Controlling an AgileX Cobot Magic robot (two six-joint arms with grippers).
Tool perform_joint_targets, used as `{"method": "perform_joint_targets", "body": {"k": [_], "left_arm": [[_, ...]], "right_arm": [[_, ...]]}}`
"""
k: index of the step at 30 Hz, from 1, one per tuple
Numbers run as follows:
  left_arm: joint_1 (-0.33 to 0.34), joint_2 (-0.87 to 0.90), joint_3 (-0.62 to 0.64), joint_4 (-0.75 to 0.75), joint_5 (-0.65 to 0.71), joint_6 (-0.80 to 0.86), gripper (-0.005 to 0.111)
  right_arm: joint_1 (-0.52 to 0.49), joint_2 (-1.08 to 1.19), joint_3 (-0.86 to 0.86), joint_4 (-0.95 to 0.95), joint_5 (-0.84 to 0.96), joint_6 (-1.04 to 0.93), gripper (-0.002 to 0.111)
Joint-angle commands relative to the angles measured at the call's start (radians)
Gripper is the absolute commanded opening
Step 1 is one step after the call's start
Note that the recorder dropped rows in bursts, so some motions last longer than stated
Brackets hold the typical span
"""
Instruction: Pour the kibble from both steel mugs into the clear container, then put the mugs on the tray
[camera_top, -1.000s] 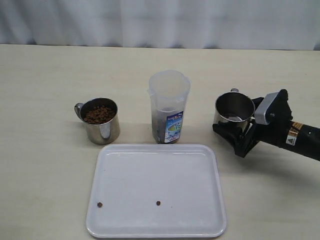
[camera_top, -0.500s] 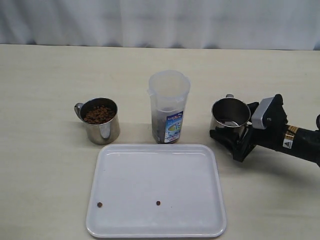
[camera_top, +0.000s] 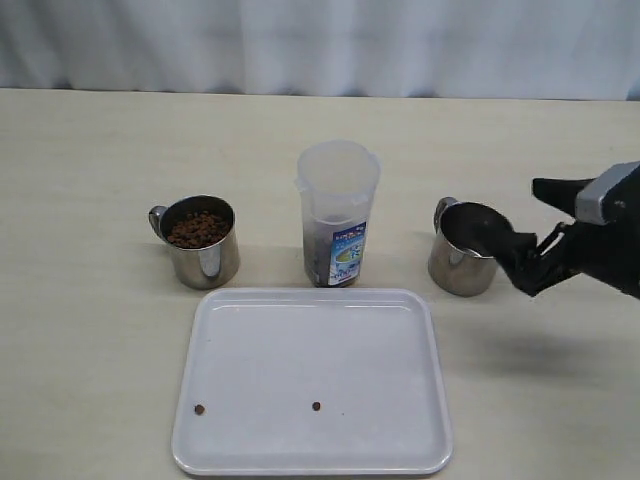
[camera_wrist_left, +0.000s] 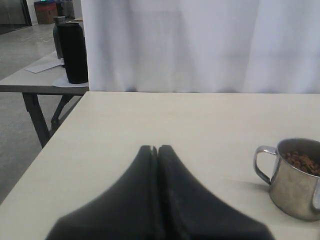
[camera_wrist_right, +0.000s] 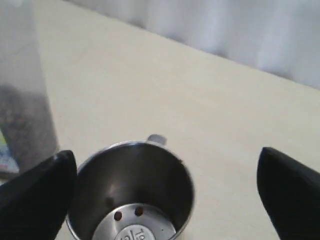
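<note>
The clear container (camera_top: 338, 215), a tall translucent plastic cylinder with a wider rim and a blue-yellow label low on its front, stands upright on the matte beige table (camera_top: 100, 150) and serves as my reference. It holds a dark layer of kibble (camera_top: 322, 245). To its left stands a polished steel mug (camera_top: 203, 250), its axis vertical, filled with reddish-brown pellets (camera_top: 197, 229), its looped handle pointing away from the container. To the container's right stands the second steel mug (camera_top: 462, 262), also upright, its handle at the back on the side nearer the container; the right wrist view shows two pellets (camera_wrist_right: 128, 214) left on its stamped base. On the camera side of the container lies the tray (camera_top: 310, 340), smooth white plastic with rounded corners and a low rim, its long axis running left to right; two stray pellets (camera_top: 316, 406) rest on it. The right gripper (camera_top: 520, 228) sits to the right of the second mug with its black fingers (camera_wrist_right: 40, 195) spread wide on either side; I cannot tell whether one grazes the rim. Half a second ago these fingers clasped that mug; they have now released it and drawn back, away from the container. The left gripper (camera_wrist_left: 155, 150) has its fingers pressed together, holding nothing, well left of the full mug.
</note>
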Motion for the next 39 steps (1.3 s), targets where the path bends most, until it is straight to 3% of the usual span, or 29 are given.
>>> {"method": "perform_joint_targets", "body": {"k": [1, 3, 4, 7, 8, 10, 18, 27, 39], "left_arm": [[-0.005, -0.001, 0.002, -0.003, -0.005, -0.002, 0.0], [-0.005, -0.001, 0.002, -0.003, -0.005, -0.002, 0.0], [-0.005, -0.001, 0.002, -0.003, -0.005, -0.002, 0.0], [-0.005, -0.001, 0.002, -0.003, -0.011, -0.002, 0.0], [-0.005, -0.001, 0.002, -0.003, -0.011, -0.002, 0.0], [-0.005, -0.001, 0.002, -0.003, -0.011, -0.002, 0.0], [-0.005, -0.001, 0.002, -0.003, -0.011, -0.002, 0.0], [-0.005, -0.001, 0.002, -0.003, -0.011, -0.002, 0.0], [-0.005, -0.001, 0.002, -0.003, -0.005, -0.002, 0.0]], "right_arm": [[-0.018, -0.239, 0.145, 0.185, 0.019, 0.281, 0.057], [-0.018, -0.44, 0.254, 0.271, 0.077, 0.321, 0.014], [-0.018, -0.523, 0.292, 0.307, 0.09, 0.287, 0.005], [-0.018, -0.788, 0.412, 0.591, 0.163, 0.23, 0.005], [-0.018, -0.861, 0.412, 0.598, 0.319, 0.24, 0.005], [-0.018, -1.078, 0.412, 0.517, 0.542, 0.327, 0.005], [-0.018, -1.484, 0.412, 0.394, 0.895, 0.565, 0.005], [-0.018, -1.632, 0.412, 0.353, 1.079, 0.811, 0.005], [-0.018, -1.639, 0.412, 0.353, 1.079, 0.82, 0.005]]}}
